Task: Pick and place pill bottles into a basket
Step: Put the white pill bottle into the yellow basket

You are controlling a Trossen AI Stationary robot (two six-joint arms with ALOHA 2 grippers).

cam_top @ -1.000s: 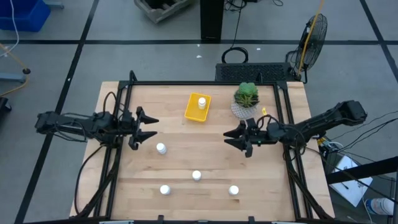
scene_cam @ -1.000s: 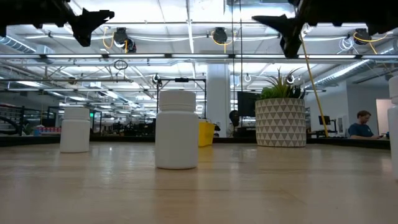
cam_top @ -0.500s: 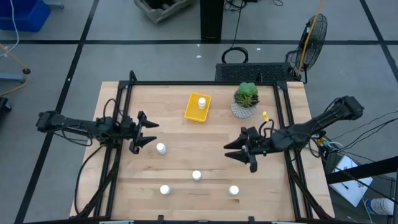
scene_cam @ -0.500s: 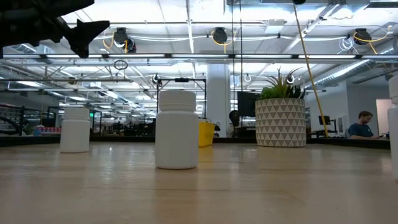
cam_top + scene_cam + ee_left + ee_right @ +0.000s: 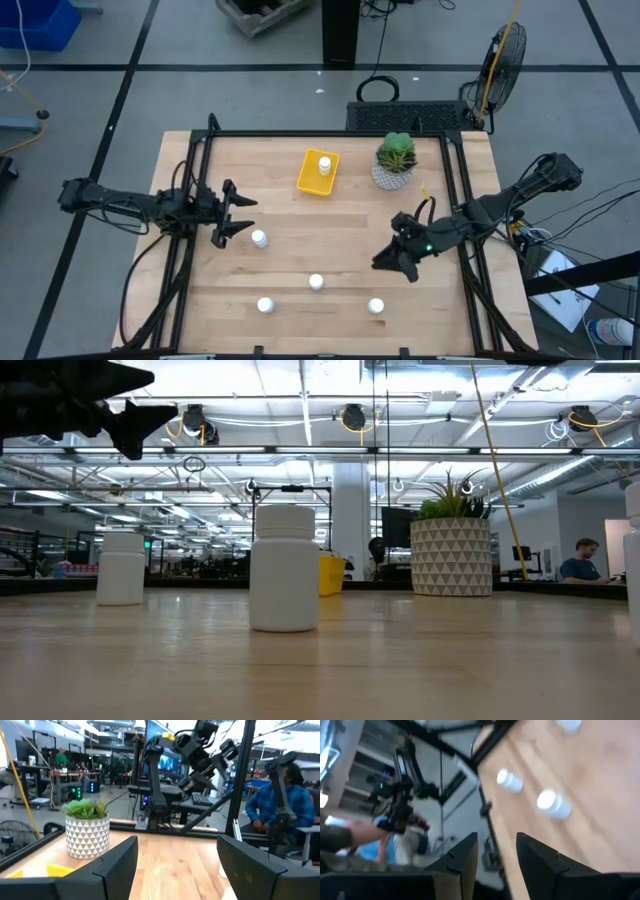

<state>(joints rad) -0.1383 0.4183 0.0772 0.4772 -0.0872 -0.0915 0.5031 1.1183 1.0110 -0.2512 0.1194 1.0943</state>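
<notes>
One white pill bottle (image 5: 324, 163) stands in the yellow tray (image 5: 312, 184) at the table's far middle. Several more stand on their bases on the wood: one (image 5: 259, 238) near my left gripper, one at mid-table (image 5: 316, 283), two near the front edge (image 5: 265, 305) (image 5: 376, 307). My left gripper (image 5: 243, 215) is open and empty, above the table just left of the nearest bottle; it shows in the low view (image 5: 130, 415) and its wrist view (image 5: 175, 870). My right gripper (image 5: 391, 268) is open and empty, above the table near the front-right bottle; its wrist view (image 5: 497, 855) shows bottles (image 5: 554, 804) ahead.
A white patterned pot with a green plant (image 5: 396, 160) stands right of the tray. Black frame rails (image 5: 190, 250) run along the table's sides. A person in blue (image 5: 280, 805) sits beyond the table. Bare wood lies between the bottles.
My right gripper has gone toward the table's near edge and the front-right bottle, turning as it went, and has left the low view. My left gripper has shifted a little toward the near edge. Both stay open. The bottles have not moved.
</notes>
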